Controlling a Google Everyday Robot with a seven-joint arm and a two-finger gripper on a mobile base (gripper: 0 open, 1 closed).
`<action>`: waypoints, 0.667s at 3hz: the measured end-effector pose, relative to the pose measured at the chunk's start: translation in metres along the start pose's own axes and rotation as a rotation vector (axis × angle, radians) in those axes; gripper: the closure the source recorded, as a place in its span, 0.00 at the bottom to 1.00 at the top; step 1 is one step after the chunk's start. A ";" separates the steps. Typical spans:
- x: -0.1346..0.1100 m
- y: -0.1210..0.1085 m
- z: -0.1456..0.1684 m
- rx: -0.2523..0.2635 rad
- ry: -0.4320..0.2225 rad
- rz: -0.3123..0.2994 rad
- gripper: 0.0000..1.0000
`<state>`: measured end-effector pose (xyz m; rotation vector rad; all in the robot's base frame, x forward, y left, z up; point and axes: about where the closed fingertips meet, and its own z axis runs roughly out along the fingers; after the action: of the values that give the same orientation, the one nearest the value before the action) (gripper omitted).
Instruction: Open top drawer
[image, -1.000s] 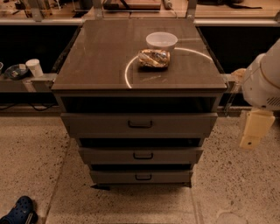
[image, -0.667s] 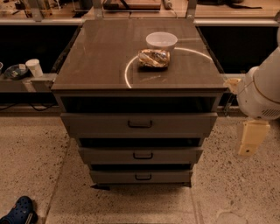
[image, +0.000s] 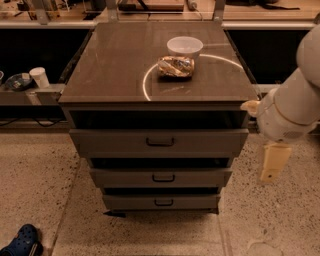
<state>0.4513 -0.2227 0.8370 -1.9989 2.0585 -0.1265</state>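
The grey-brown cabinet has three drawers. The top drawer is the widest, with a tall flat front and a small dark pull handle. Its front stands slightly forward of the cabinet top, with a dark gap above it. My gripper hangs to the right of the cabinet, at about the height of the top and middle drawers, apart from the drawer front. It shows as a cream-coloured piece below the white arm.
A clear plastic cup and a crumpled snack bag sit on the cabinet top. The middle drawer and bottom drawer lie below. A white cup stands on a shelf at left. A blue shoe lies at bottom left.
My arm and gripper have moved left toward the cabinet and a little lower. The drawers have not moved.
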 end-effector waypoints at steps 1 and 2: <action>-0.010 0.003 0.055 -0.069 -0.069 -0.064 0.00; -0.020 0.007 0.102 -0.106 -0.115 -0.106 0.00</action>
<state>0.4705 -0.1899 0.7399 -2.1248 1.9271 0.0766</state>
